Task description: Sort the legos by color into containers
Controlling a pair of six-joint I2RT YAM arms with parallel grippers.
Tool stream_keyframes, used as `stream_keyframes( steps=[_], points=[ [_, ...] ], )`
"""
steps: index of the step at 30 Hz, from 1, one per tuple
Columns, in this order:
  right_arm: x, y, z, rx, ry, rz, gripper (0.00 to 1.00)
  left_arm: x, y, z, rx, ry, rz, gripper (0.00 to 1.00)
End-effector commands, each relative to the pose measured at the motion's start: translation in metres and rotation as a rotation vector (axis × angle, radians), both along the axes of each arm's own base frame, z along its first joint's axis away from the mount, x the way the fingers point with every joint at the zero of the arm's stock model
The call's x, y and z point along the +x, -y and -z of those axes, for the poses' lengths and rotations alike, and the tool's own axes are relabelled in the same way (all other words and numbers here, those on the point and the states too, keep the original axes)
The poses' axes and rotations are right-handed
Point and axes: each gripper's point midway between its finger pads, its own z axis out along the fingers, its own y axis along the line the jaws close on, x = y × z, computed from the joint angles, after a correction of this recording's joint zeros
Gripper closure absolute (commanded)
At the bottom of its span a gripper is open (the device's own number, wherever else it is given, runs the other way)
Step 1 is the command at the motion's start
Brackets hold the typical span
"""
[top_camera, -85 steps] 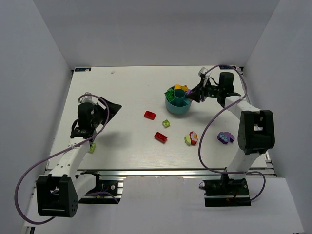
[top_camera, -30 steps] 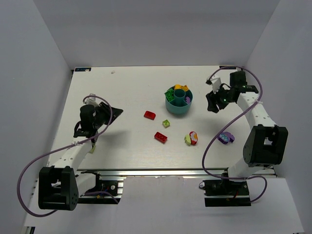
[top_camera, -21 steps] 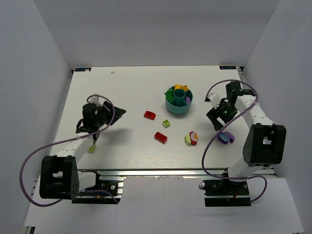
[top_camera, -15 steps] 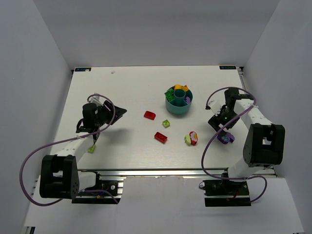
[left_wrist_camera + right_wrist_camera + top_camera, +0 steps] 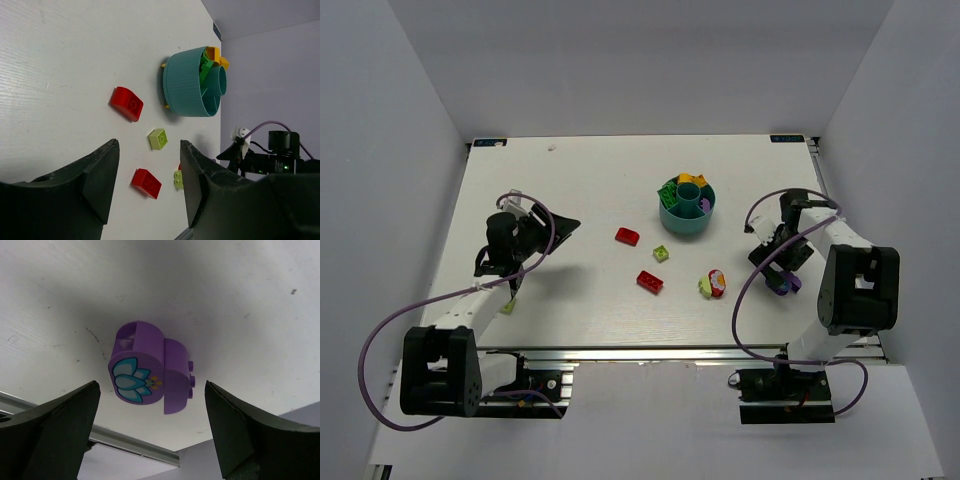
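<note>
Our right pincer (image 5: 775, 258), released, has swung from the bowl (image 5: 680, 223) to straddle the purple brick (image 5: 150, 367): next pickup.

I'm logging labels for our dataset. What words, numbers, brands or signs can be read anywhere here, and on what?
No readable text anywhere.
On the rounded purple plastic brick: a printed teal-and-white flower picture, no letters.
On the small dark stickers at the far corners of the white table: too small to read.

Purple brick (image 5: 781, 286) mostly hidden beneath the right jaws
</note>
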Motion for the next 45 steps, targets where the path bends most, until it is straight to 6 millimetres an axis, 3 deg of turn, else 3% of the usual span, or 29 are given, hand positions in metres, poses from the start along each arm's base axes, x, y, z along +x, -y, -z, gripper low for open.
stream_keyframes(
  steps=[1,5,8,11,12,15,17,20,21,22,23,24,25,28,30,31,34,35,41,45],
  points=[
    [-0.004,0.001,0.010,0.002,-0.017,0.023,0.11,0.000,0.001,-0.010,-0.015,0.030,0.014,0.39],
    [-0.010,0.000,0.020,0.007,-0.044,0.023,0.11,0.001,0.003,-0.009,-0.020,0.027,0.022,0.38],
    [-0.009,0.000,0.026,0.002,-0.040,0.028,0.16,0.002,0.004,-0.011,-0.034,0.028,0.025,0.38],
    [-0.007,0.002,0.028,-0.005,-0.035,0.010,0.40,0.003,0.007,-0.016,-0.065,0.037,0.033,0.36],
    [-0.007,0.002,0.027,0.002,-0.034,-0.005,0.57,0.003,0.010,-0.019,-0.079,0.042,0.050,0.35],
    [-0.004,-0.003,0.020,0.028,-0.010,-0.040,0.78,0.004,0.019,-0.027,-0.114,0.060,0.093,0.32],
    [0.002,-0.008,0.011,0.060,0.017,-0.073,0.86,0.004,0.025,-0.032,-0.126,0.069,0.120,0.30],
    [0.029,-0.034,-0.029,0.197,0.133,-0.126,0.96,0.005,0.044,-0.045,-0.141,0.093,0.204,0.27],
    [0.052,-0.053,-0.058,0.298,0.226,-0.157,0.96,0.008,0.051,-0.057,-0.144,0.125,0.235,0.26],
    [0.061,-0.066,-0.074,0.352,0.270,-0.186,0.96,0.002,0.068,-0.060,-0.151,0.130,0.298,0.26],
    [0.066,-0.078,-0.093,0.405,0.309,-0.233,0.96,0.001,0.077,-0.062,-0.149,0.135,0.332,0.26],
    [0.070,-0.108,-0.113,0.517,0.348,-0.310,0.96,0.002,0.087,-0.061,-0.148,0.131,0.365,0.25],
    [0.081,-0.122,-0.139,0.558,0.419,-0.367,0.96,-0.003,0.108,-0.074,-0.153,0.159,0.438,0.25],
    [0.082,-0.172,-0.181,0.688,0.521,-0.558,0.96,-0.007,0.141,-0.088,-0.153,0.198,0.549,0.22],
    [0.081,-0.204,-0.196,0.736,0.573,-0.649,0.96,-0.008,0.154,-0.094,-0.152,0.214,0.583,0.20],
    [0.080,-0.213,-0.198,0.750,0.581,-0.677,0.97,-0.005,0.158,-0.105,-0.151,0.240,0.588,0.20],
    [0.079,-0.244,-0.209,0.782,0.647,-0.744,0.97,-0.002,0.166,-0.112,-0.132,0.264,0.597,0.19],
    [0.076,-0.249,-0.208,0.786,0.654,-0.753,0.97,0.003,0.168,-0.123,-0.120,0.297,0.594,0.19],
    [0.075,-0.281,-0.212,0.816,0.683,-0.787,0.98,0.007,0.188,-0.136,-0.095,0.326,0.624,0.19],
    [0.076,-0.293,-0.214,0.830,0.676,-0.786,0.98,0.003,0.202,-0.124,-0.040,0.288,0.640,0.19]
  ],
)
